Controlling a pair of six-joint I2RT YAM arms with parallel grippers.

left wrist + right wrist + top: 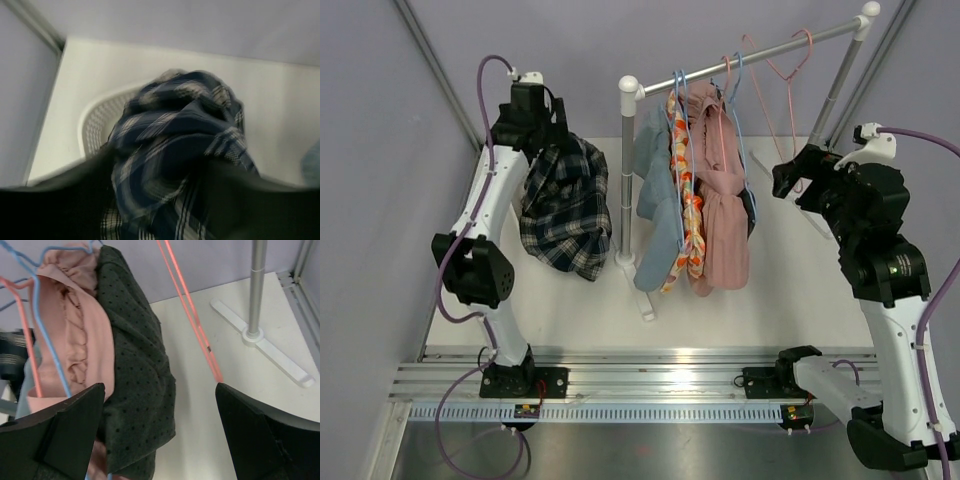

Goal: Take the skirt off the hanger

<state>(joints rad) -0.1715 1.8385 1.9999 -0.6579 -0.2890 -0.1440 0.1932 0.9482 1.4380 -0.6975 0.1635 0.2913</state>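
1. The two arm bases sit on the aluminium track (650, 385) along the near edge of the white surface (780, 300).
2. The left arm rises from the near-left corner and folds at its elbow. It then reaches up and away along the left edge, with its wrist turned downward.
3. The left claw (545, 135) is opening around the gathered top of the plaid skirt (565, 205), and cloth fills the space between its dark fingers (55, 200).
4. The skirt hangs free of any hanger, left of the rack's left post (625, 180). Its long axis is vertical, with the bunched end up in the claw and the loose hem pointing down.
5. In the left wrist view, a white perforated basket (95, 120) lies under the skirt near the far-left corner.
6. The right arm stands up from the near-right corner and bends over, with its wrist turned left toward the rack.
7. The right claw (788, 178) is spread wide and grips nothing. It is near an empty pink hanger (785, 70).
8. Farther off, the rail (750, 52) carries a light blue garment (655, 200), an orange patterned one (688, 215), a pink one (725, 220) and a dark dotted one (135, 375).
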